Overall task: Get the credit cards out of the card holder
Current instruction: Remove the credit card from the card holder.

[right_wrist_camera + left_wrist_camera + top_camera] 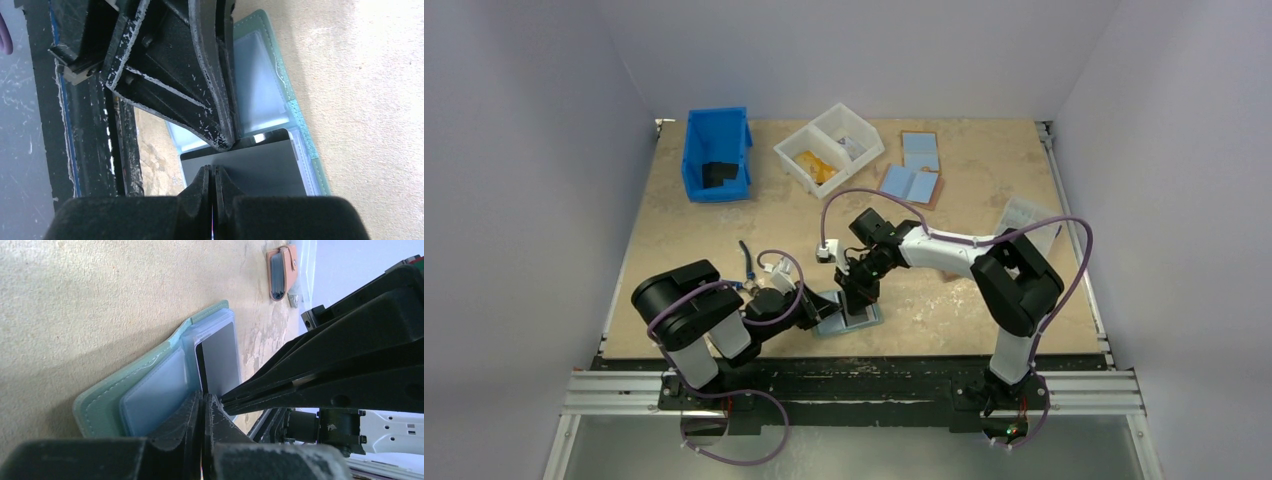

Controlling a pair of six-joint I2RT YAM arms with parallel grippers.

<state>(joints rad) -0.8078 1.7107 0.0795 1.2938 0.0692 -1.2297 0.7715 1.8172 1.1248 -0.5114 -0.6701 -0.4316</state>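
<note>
- The card holder (pixel 849 318) lies open near the front edge of the table (pixel 704 240).
- A dark card (pixel 260 165) sits in its sleeve, not yet out.
- The left gripper (pixel 202 405) and right gripper (pixel 212 175) are both closed at the card; whether either grips it is unclear.

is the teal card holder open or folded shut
open: the card holder lies spread flat, clear sleeves facing up, a dark card showing

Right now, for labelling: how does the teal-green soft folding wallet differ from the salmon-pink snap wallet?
The teal-green soft folding wallet lies open, showing a dark card; the salmon-pink snap wallet is snapped shut. The left gripper and right gripper meet at the teal one; the salmon one sits apart. Both lie on the table.
</note>
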